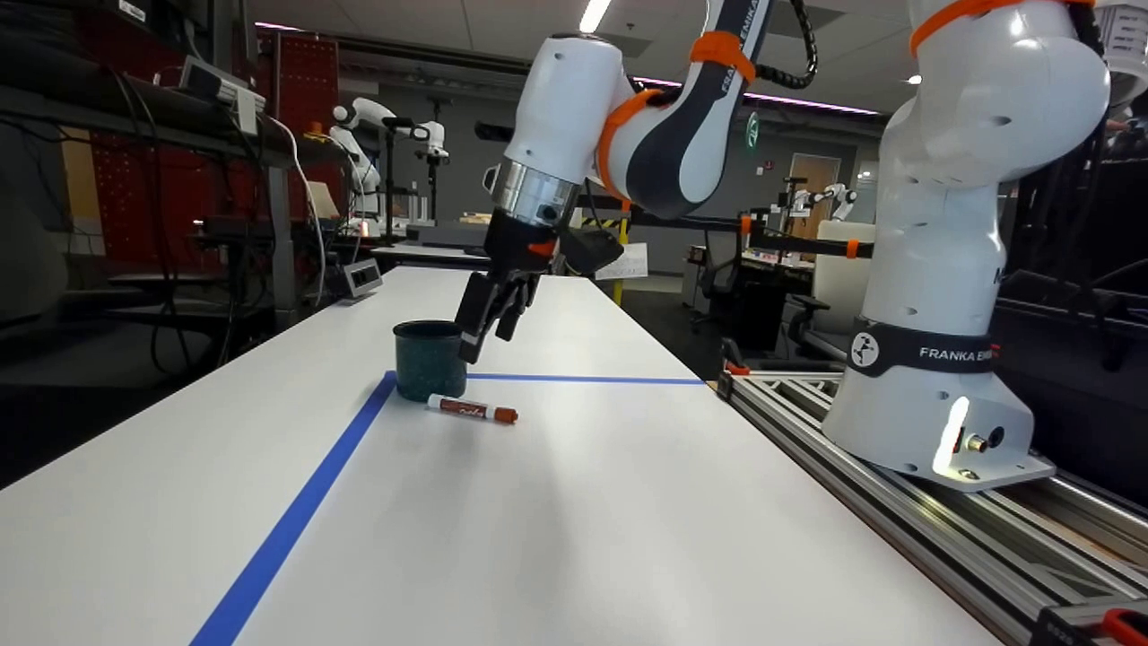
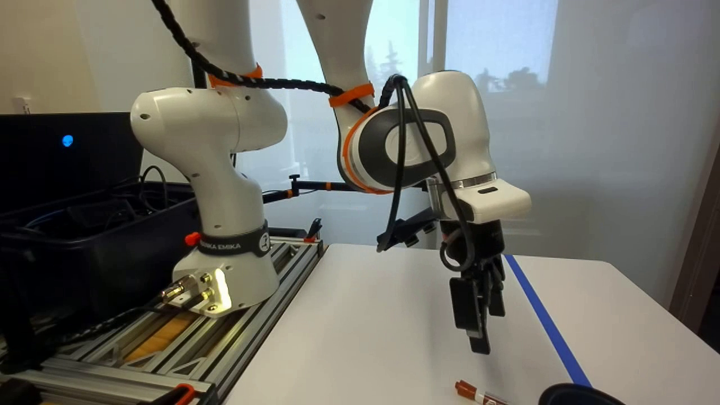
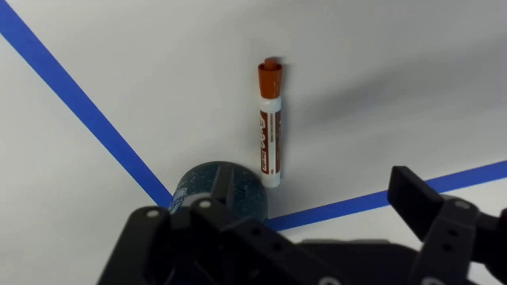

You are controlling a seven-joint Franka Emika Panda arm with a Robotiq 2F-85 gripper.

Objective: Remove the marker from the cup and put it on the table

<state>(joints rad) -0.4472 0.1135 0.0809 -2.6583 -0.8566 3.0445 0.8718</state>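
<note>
The marker, white with a red-brown label and an orange-brown cap, lies on the white table in both exterior views (image 1: 473, 409) (image 2: 478, 395) and in the wrist view (image 3: 271, 126). The dark teal speckled cup (image 1: 430, 361) stands upright close beside the marker's white end. It also shows in the wrist view (image 3: 247, 186), partly covered by a finger. In an exterior view only the cup's dark rim (image 2: 576, 395) shows at the bottom edge. My gripper (image 1: 490, 345) is open and empty above the table by the cup; its fingers are wide apart in the wrist view (image 3: 313, 178).
Blue tape lines (image 1: 305, 511) on the table (image 1: 574, 520) meet by the cup. The robot base stands on a metal rail frame (image 1: 861, 458) along the table's side. A small grey device (image 1: 361, 278) sits at the table's far edge.
</note>
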